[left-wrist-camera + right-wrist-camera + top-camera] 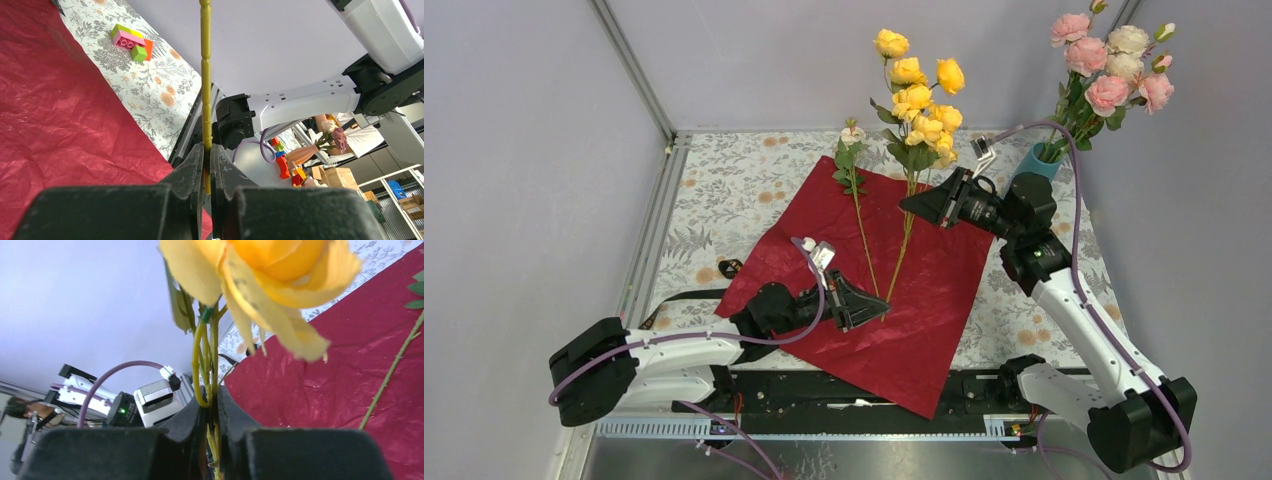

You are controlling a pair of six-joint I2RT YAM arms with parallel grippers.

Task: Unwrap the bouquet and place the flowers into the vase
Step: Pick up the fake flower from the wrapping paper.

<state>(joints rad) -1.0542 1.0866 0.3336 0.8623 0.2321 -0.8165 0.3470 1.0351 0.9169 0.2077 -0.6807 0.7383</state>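
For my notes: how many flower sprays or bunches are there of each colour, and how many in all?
yellow spray: 1
white-bud stem: 1
pink and cream bunch, in the vase: 1
Total: 3

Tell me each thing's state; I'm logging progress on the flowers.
Red paper: unwrapped, spread flat.
Yellow flowers: held raised.
Pink and cream flowers: in vase.
Vase: upright.
Left fingers: shut on yellow flowers' stem.
Right fingers: shut on yellow flowers' stems.
Cream bud stem: lying on paper.
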